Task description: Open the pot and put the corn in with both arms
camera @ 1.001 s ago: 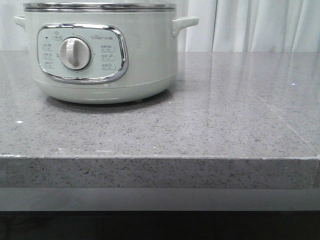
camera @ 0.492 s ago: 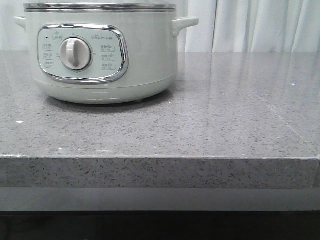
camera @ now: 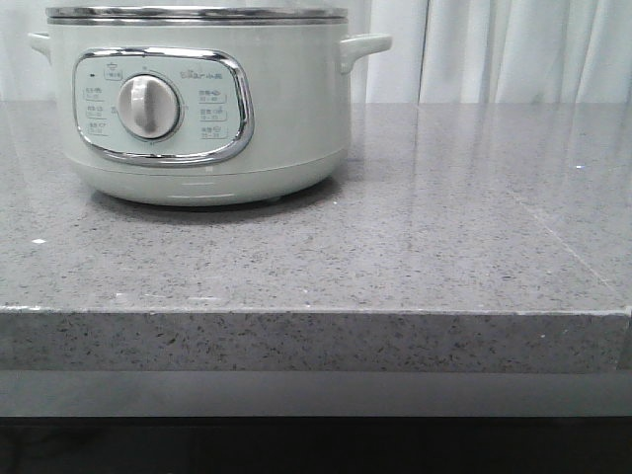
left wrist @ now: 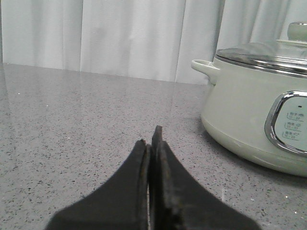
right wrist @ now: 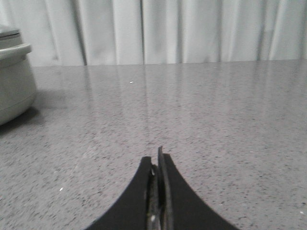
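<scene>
The pale grey-green pot [camera: 197, 99] stands at the back left of the counter, its dial [camera: 149, 107] facing me. A glass lid with a knob [left wrist: 297, 29] covers it in the left wrist view, where the pot [left wrist: 249, 110] sits off to one side. My left gripper [left wrist: 150, 139] hovers low over the counter, shut with nothing between its fingers. In the right wrist view my right gripper [right wrist: 156, 155] is shut and empty, with the pot's side [right wrist: 14, 81] at the frame edge. No corn shows in any view. Neither gripper appears in the front view.
The grey speckled stone counter [camera: 415, 247] runs from the pot to its front edge [camera: 316, 311]. White curtains [camera: 513, 49] hang behind it. The pot's side handle [camera: 363, 46] sticks out to the right.
</scene>
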Motion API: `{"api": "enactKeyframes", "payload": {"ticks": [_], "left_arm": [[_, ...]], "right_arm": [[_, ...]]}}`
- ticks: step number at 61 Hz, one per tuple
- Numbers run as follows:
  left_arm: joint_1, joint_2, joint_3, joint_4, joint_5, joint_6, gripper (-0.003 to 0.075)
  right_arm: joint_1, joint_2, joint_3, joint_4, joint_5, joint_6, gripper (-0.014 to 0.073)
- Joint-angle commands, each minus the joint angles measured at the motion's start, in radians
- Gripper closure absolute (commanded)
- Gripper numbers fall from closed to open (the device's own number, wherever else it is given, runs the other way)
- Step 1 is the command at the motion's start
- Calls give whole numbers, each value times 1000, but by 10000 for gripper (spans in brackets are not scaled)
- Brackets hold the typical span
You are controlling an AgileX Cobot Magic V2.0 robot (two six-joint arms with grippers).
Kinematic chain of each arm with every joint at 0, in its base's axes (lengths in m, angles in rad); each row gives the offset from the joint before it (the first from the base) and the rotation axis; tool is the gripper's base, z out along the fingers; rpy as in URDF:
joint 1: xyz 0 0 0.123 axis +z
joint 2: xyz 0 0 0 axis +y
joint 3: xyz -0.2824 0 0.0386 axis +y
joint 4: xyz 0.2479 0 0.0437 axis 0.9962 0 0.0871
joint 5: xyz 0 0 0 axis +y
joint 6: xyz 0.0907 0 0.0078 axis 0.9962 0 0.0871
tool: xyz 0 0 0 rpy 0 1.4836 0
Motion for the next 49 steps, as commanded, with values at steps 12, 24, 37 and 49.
{"api": "enactKeyframes", "payload": {"ticks": [12, 24, 37, 49], "left_arm": [[-1, -18, 5, -1, -84, -7, 741], [-1, -18, 5, -1, -84, -7, 741], [-1, -18, 5, -1, -84, -7, 741], [-1, -18, 5, -1, -84, -7, 741]], "right_arm": [[-21, -25, 1, -54, -122, 42, 657], [-21, -25, 1, -54, -126, 42, 657], [-21, -25, 1, -54, -125, 42, 657], [-21, -24, 1, -54, -125, 42, 657]]}}
